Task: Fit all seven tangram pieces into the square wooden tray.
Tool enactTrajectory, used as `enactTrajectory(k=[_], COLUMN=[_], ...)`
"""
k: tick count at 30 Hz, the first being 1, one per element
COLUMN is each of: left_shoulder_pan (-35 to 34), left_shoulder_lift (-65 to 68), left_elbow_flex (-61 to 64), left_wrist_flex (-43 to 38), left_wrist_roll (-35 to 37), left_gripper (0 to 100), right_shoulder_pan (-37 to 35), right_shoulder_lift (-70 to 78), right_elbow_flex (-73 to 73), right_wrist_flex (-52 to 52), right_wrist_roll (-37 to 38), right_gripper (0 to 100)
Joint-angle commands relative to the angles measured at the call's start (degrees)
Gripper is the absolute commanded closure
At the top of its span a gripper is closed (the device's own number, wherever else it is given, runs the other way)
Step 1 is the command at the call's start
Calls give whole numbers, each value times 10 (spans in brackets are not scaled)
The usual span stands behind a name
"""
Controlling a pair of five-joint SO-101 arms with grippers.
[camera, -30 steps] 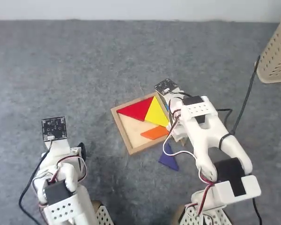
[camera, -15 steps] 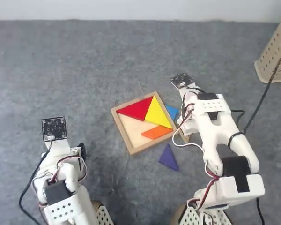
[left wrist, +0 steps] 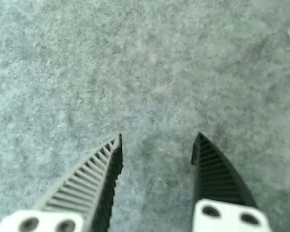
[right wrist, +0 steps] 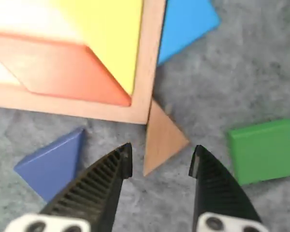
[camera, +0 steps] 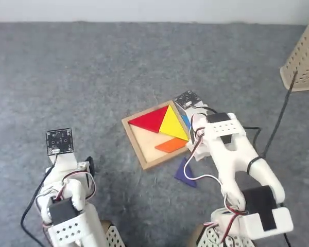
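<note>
The square wooden tray [camera: 132, 138] lies mid-table and holds a red triangle [camera: 149, 121], a yellow triangle [camera: 172, 124] and an orange piece [camera: 169, 145]. A purple triangle [camera: 185, 172] lies on the carpet just in front of the tray. In the right wrist view my right gripper [right wrist: 159, 159] stands open over a tan triangle [right wrist: 162, 138] that touches the tray's corner [right wrist: 147, 104], with a blue-violet triangle [right wrist: 53, 162], a green square [right wrist: 266, 150] and a light blue piece [right wrist: 183, 24] around it. My left gripper [left wrist: 157, 145] is open over bare carpet at the front left.
A perforated beige basket [camera: 304, 56] stands at the far right edge, with a dark cable [camera: 280, 113] running down from it. Grey carpet covers the whole table, with wide free room to the left and behind the tray.
The right arm swung right and away from the tray half a second ago, then came back left over the tray's right corner. The left arm kept still.
</note>
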Motion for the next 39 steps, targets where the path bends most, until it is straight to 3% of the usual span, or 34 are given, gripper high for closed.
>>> enactTrajectory(k=[1, 8, 18, 26, 39], left_shoulder_pan=[1, 1, 1, 1, 1], left_shoulder_lift=[-6, -6, -6, -6, -6], left_elbow_flex=[-3, -3, -3, -3, -3], left_wrist_flex=[2, 2, 2, 2, 2], left_wrist_roll=[5, 5, 5, 5, 5], left_gripper=[775, 775, 775, 775, 775], right_shoulder_pan=[-5, -1, 0, 1, 67], right_shoulder_lift=[-35, 44, 55, 58, 53], right_elbow_flex=[-3, -8, -20, -21, -69], right_wrist_flex=[-10, -58, -47, -45, 3], right_wrist_roll=[29, 33, 30, 31, 29], right_gripper=[786, 789, 793, 937, 950])
